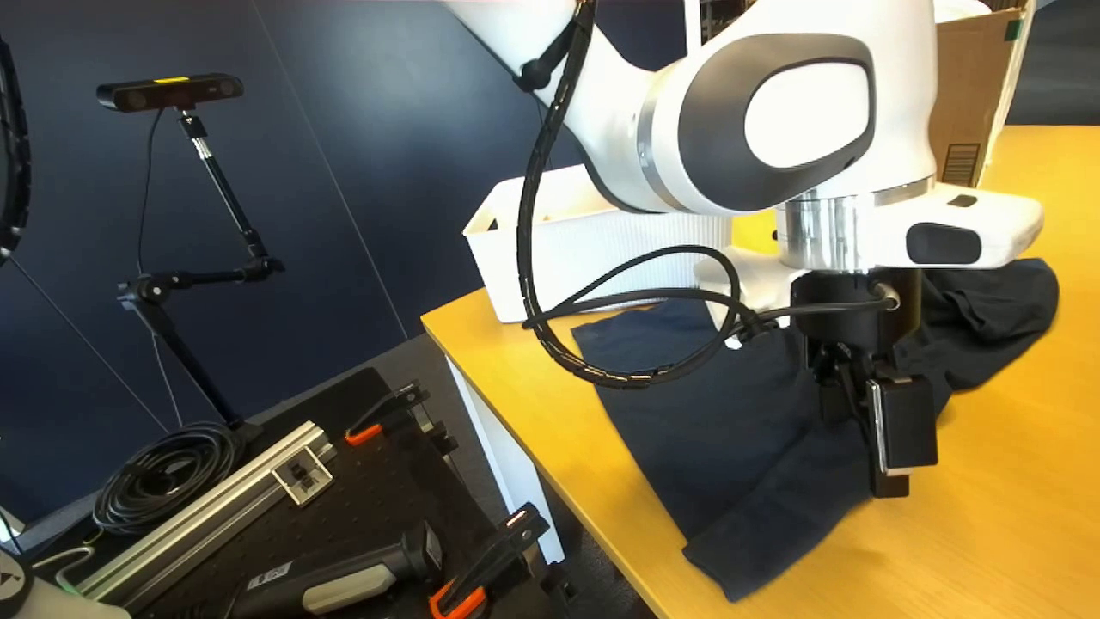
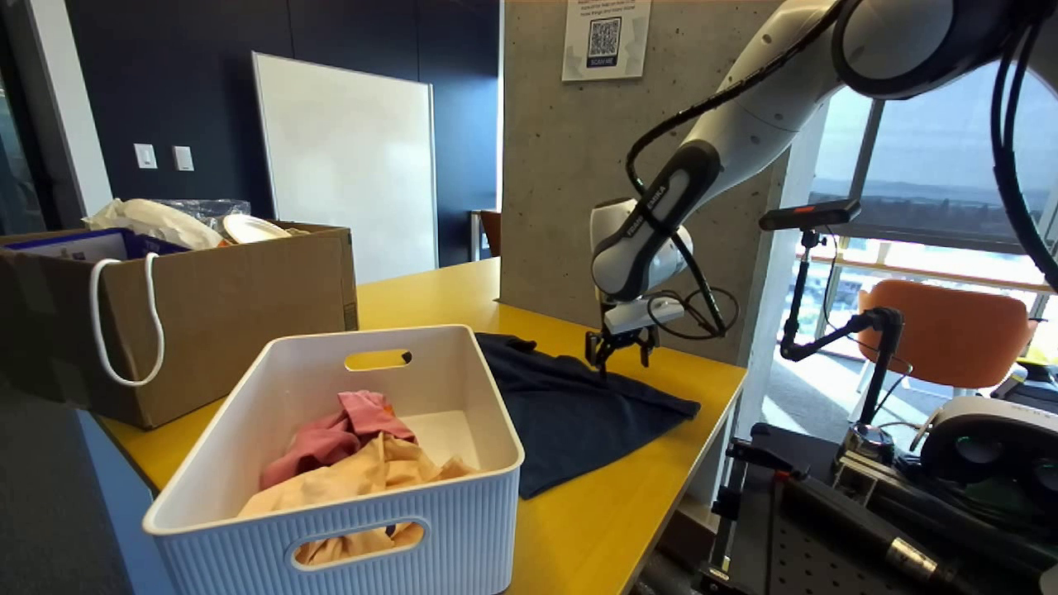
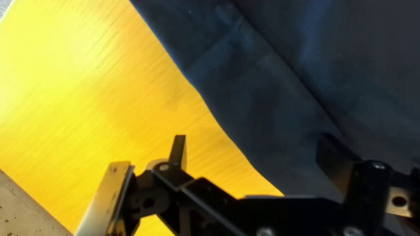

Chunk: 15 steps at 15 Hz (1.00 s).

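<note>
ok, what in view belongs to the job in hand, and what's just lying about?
Job, by the look of it:
gripper, open
dark cloth, partly below it
bin, perhaps: pink and peach cloths inside

Lying about, likely:
carton
cable coil
chair

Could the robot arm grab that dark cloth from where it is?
Probably yes: the jaws stand open astride an edge of the dark cloth, one side over it, the other over the yellow table, with nothing visible in the way.
</note>
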Available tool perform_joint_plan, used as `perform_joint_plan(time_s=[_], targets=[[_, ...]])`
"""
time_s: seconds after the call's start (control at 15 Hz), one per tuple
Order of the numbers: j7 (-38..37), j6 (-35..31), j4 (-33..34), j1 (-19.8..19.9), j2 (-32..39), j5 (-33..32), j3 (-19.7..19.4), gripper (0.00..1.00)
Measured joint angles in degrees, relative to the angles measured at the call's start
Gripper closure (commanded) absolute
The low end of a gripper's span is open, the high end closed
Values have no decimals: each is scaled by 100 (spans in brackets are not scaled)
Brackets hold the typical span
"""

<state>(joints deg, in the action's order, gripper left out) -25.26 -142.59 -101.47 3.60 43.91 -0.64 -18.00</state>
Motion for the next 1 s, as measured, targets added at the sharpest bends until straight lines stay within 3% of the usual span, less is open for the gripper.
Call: perform_joint_plan(time_s=[1.0], targets=[[-1,-284,631,-157,578,-23,44,0]])
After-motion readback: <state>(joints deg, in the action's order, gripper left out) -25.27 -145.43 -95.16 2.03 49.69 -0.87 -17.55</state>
